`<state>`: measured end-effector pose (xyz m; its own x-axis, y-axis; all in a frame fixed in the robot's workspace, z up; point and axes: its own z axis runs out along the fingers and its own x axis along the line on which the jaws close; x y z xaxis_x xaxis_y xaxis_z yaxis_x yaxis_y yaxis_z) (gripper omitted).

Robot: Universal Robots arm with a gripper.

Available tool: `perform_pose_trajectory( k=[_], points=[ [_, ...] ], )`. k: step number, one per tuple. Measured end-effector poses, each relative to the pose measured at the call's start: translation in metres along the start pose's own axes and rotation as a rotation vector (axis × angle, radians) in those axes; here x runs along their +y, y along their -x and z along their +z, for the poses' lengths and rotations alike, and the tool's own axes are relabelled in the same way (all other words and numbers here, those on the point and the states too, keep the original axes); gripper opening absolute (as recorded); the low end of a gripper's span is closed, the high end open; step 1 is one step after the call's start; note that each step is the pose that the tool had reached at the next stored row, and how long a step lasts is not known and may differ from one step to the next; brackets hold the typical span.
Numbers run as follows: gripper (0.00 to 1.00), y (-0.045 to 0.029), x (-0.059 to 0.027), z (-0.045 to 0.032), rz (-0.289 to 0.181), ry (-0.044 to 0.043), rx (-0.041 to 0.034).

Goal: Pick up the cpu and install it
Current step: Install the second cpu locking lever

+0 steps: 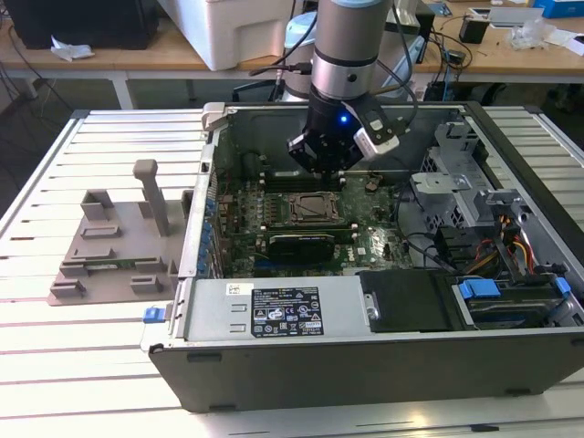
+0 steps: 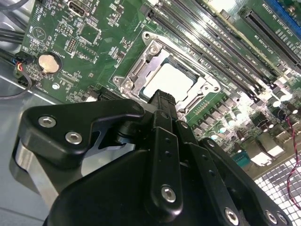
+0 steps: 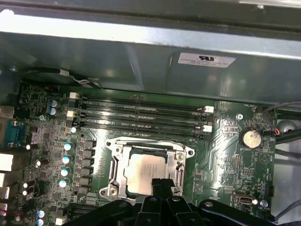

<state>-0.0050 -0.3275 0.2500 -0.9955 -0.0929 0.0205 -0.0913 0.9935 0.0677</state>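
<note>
We see the cpu (image 3: 149, 173) already lying flat inside the socket frame (image 3: 117, 162) on the motherboard (image 3: 225, 141) in both wrist views, with the gripper (image 2: 162, 101) hovering just above its near edge, fingers drawn together and holding nothing. We judge the placing step is finishing; what remains calls for checking that the chip sits square in its seat
</note>
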Motion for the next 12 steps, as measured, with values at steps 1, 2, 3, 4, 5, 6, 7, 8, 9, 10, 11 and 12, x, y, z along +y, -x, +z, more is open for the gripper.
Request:
perform_pose_trajectory(
  k=[1,2,3,4,5,6,7,8,9,10,11,12],
  points=[
    [0.11,-0.0001,-0.0007,0.0000,0.000,0.0001,0.0000],
    [0.11,-0.0002,-0.0024,-0.0001,0.000,0.0000,-0.0001],
    [0.11,-0.0005,-0.0048,-0.0003,0.000,0.0001,0.0000],
    [0.11,-0.0006,-0.0064,-0.0004,0.000,0.0000,0.0000],
    [0.11,-0.0006,-0.0070,-0.0004,0.000,0.0000,0.0000],
    [0.11,-0.0007,-0.0074,-0.0005,0.000,0.0001,0.0000],
    [0.11,-0.0008,-0.0087,-0.0005,0.000,0.0001,0.0000],
    [0.11,-0.0009,-0.0096,-0.0006,0.000,0.0000,0.0000],
    [0.11,-0.0010,-0.0101,-0.0006,0.000,0.0001,0.0000],
    [0.11,-0.0010,-0.0108,-0.0006,0.000,0.0000,0.0000],
    [0.11,-0.0010,-0.0114,-0.0006,0.000,0.0000,0.0000],
    [0.11,-0.0012,-0.0133,-0.0006,0.000,0.0000,0.0000]
  ],
)
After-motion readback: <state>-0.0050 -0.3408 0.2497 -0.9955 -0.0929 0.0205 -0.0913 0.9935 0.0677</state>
